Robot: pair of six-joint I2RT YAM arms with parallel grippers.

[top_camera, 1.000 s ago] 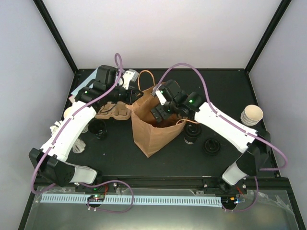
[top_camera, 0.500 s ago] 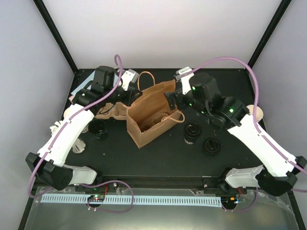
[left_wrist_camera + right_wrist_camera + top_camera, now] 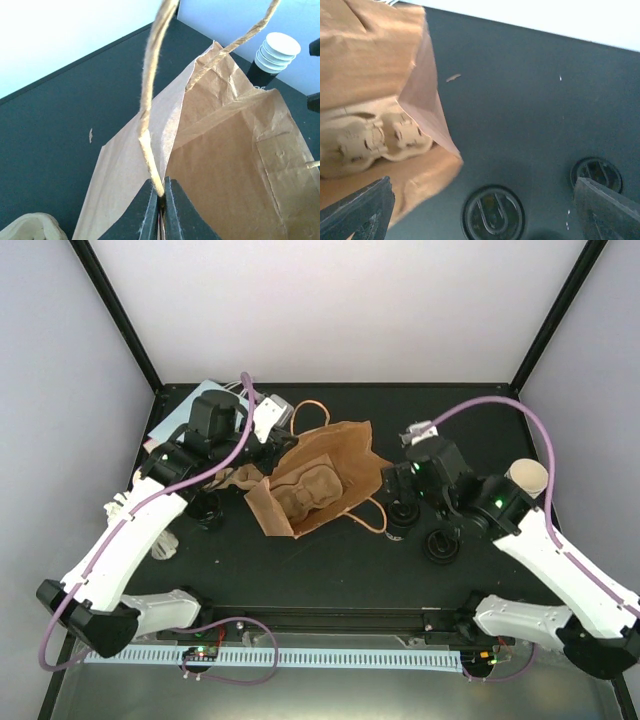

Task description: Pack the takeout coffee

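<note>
Since half a second ago: brown bag [image 3: 320, 475] still stands upright on the bench [image 3: 330, 560], mouth now spread wider open. The right arm has drawn back from the bag's mouth and now sits to the bag's right.

Left tool [image 3: 161, 199]: jaws pinched tight on the bag's twine handle [image 3: 150, 100], at the bag's far-left corner; the handle runs taut up from the fingers.

Right tool [image 3: 481, 200]: jaws spread wide, nothing held, poised over the first lidded cup [image 3: 493, 214].

Takeout coffee: first lidded cup stands on the bench just right of the bag's mouth. Second lidded cup [image 3: 596, 173] stands further right of the bag. Neither is in the bag.

Pulp carrier [image 3: 305, 490] lies inside the bag. Cream cup stack [image 3: 527, 477] stands well right of the bag.
</note>
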